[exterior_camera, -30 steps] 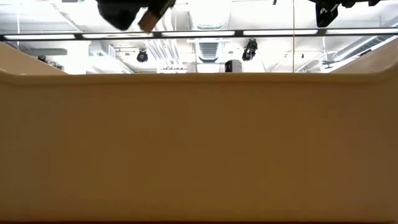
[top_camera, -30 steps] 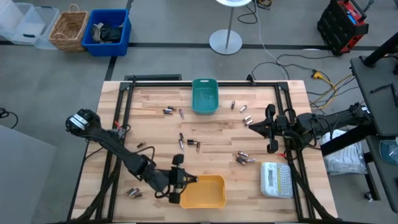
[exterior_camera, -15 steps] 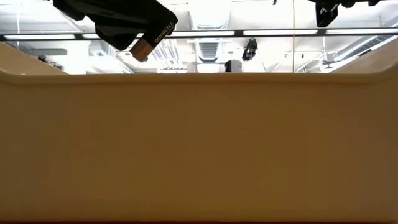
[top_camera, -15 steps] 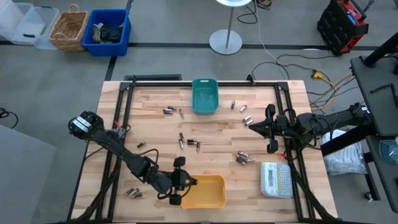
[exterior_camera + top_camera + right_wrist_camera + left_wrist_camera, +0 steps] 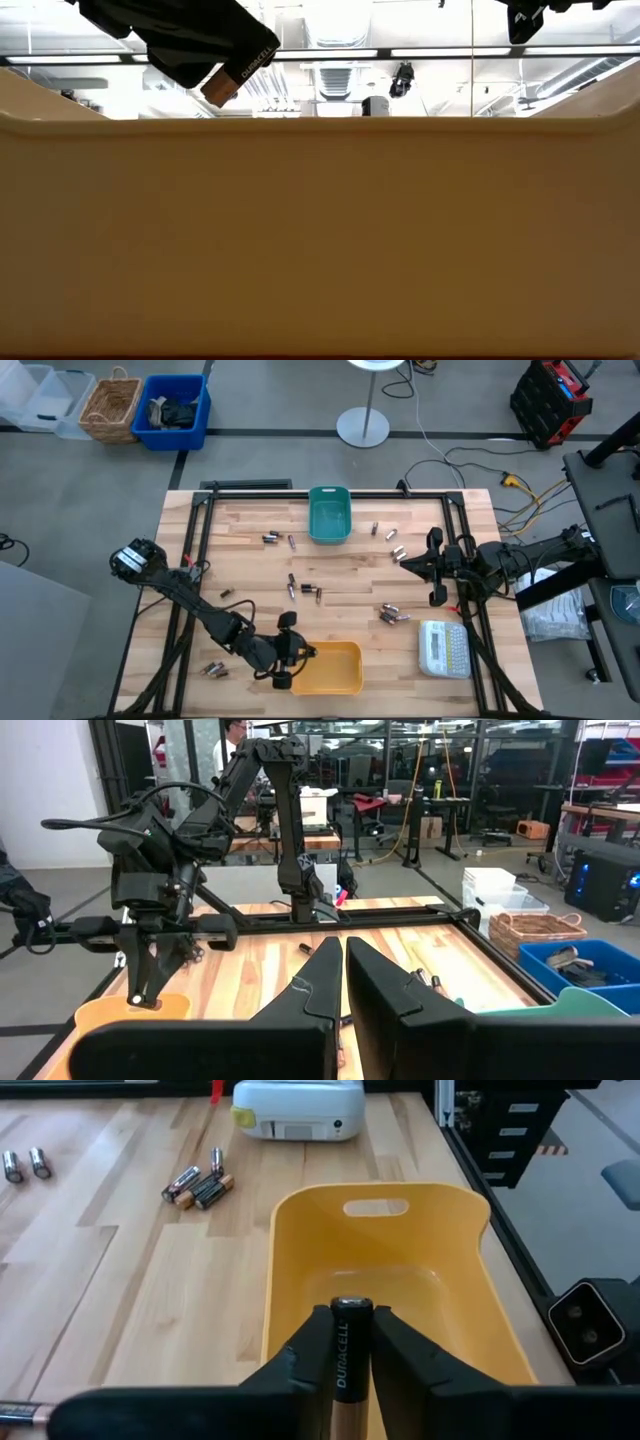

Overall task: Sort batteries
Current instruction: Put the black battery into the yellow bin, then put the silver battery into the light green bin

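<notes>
Battery [image 5: 351, 1342] in hand was a single Duracell cell, pinched upright in your left gripper [image 5: 343, 1355] at the lower middle of the left wrist frame, over the near rim of the yellow bin [image 5: 300, 1255]. In the high view that gripper [image 5: 283, 651] sat at the bin's left edge, lower centre. Releasing there risked the cell striking the rim and rolling out onto the surface [image 5: 250, 575], since it was not clearly past the wall. Loose batteries [image 5: 392, 615] lay scattered mid-frame, with the teal bin [image 5: 330, 516] at upper centre. Your right gripper [image 5: 437, 566] waited at the right, narrowly parted and holding nothing.
</notes>
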